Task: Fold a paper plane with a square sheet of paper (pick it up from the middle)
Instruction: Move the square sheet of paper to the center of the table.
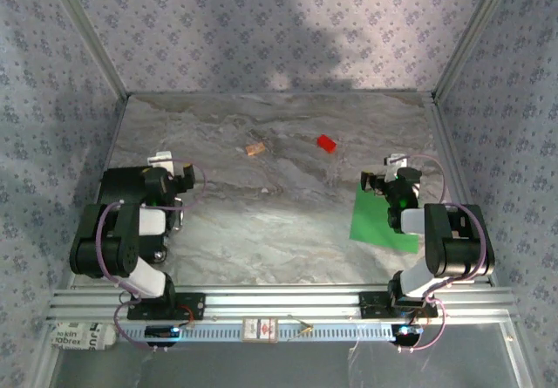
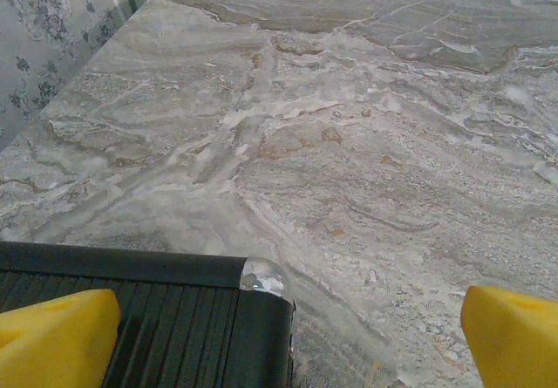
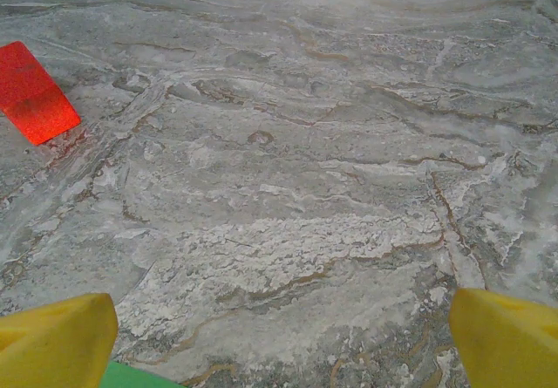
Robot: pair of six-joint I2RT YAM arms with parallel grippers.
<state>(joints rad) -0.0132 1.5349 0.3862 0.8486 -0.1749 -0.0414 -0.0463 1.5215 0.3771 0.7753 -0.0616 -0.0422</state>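
Flat on tabletop (image 1: 279, 222): green paper sheet (image 1: 375, 222), right edge hidden by right arm (image 1: 440, 240). Red block (image 1: 326, 143) and tan cork piece (image 1: 255, 150) lie farther back, apart.

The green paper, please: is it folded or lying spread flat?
Spread flat: the square sheet of paper lies creaseless on the table.

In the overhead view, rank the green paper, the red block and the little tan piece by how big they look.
1. green paper, partly under the right arm
2. red block
3. tan piece, barely smaller than the block, so unsure
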